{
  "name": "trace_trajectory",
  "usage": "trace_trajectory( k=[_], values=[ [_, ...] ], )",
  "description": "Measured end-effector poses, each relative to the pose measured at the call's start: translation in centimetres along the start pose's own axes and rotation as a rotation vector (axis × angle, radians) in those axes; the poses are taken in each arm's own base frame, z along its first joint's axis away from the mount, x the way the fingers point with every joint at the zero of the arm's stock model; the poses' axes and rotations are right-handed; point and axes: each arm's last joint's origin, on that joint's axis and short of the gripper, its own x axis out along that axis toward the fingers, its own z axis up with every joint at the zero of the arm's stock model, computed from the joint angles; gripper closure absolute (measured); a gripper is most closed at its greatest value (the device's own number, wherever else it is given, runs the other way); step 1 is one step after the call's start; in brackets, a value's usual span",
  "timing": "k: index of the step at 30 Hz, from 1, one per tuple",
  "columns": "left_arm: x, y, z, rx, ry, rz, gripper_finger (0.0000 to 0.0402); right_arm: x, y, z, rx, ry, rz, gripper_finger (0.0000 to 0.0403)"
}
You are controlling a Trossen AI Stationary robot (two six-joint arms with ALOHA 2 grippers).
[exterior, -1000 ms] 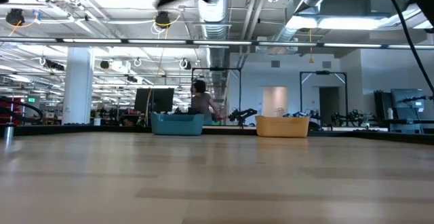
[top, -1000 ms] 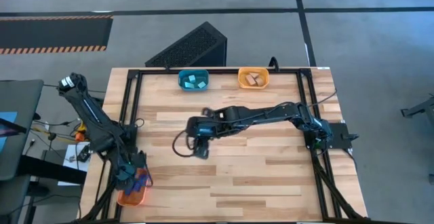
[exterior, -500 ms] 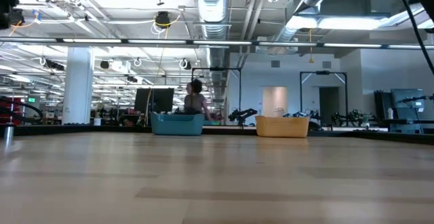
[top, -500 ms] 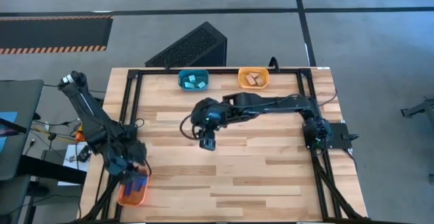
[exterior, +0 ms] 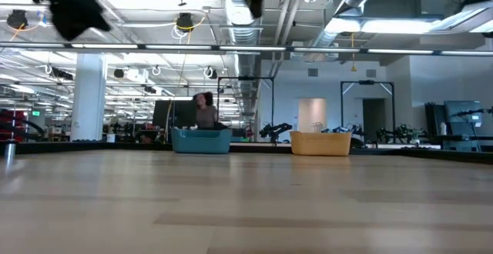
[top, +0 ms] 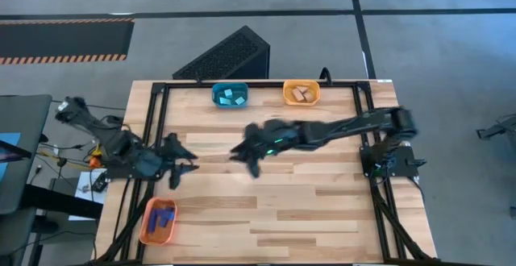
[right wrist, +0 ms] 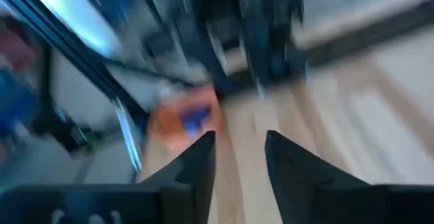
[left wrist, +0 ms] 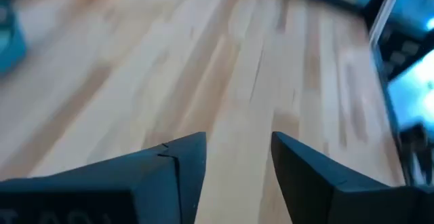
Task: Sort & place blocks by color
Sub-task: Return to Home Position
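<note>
Dark blue blocks (top: 164, 216) lie in an orange tray (top: 146, 232) at the table's near left; the tray also shows in the right wrist view (right wrist: 169, 123). Cyan blocks (top: 233, 96) lie in a teal tray (top: 216, 97) at the far edge. Tan blocks (top: 303, 94) lie in a second orange tray (top: 288, 95) beside it. My left gripper (top: 184, 168) is open and empty above the bare wood, beyond the near-left tray; its fingers show apart in the left wrist view (left wrist: 239, 157). My right gripper (top: 248, 160) is open and empty above the table's middle (right wrist: 240, 151).
A black frame (top: 153, 129) runs along the table's left, far and right edges. A dark slatted box (top: 226, 55) stands behind the far edge. The wood between the two grippers and toward the near edge is bare. A person (exterior: 204, 109) stands in the room beyond the table.
My left gripper has left the place above the near-left orange tray and gone toward the table's far edge and middle, turning as it went. My right arm has stretched out and swung, and its gripper has turned and shifted a little toward the far edge.
</note>
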Motion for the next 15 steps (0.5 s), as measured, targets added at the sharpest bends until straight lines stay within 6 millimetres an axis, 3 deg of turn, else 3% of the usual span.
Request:
trace_trajectory(
  k=[5, 8, 12, 15],
  values=[
    [2.7, 1.5, 3.5, 0.017, -0.250, -0.071, 0.0266, -7.5, -2.4, -0.5, -0.014, -0.236, 0.043, 0.0297],
    [3.1, 3.5, 5.6, 0.007, -0.343, -0.019, 0.0277, -12.3, -3.7, -0.3, -0.013, -0.363, 0.040, 0.0322],
    [1.2, 5.1, 7.8, -0.016, -0.462, 0.030, 0.0311, -18.9, -3.2, 0.9, -0.121, -0.477, 0.131, 0.0352],
    [-0.7, 5.6, 7.8, 0.022, -0.555, 0.066, 0.0355, -22.0, -3.0, 0.0, -0.333, -0.374, 0.072, 0.0376]
  ],
)
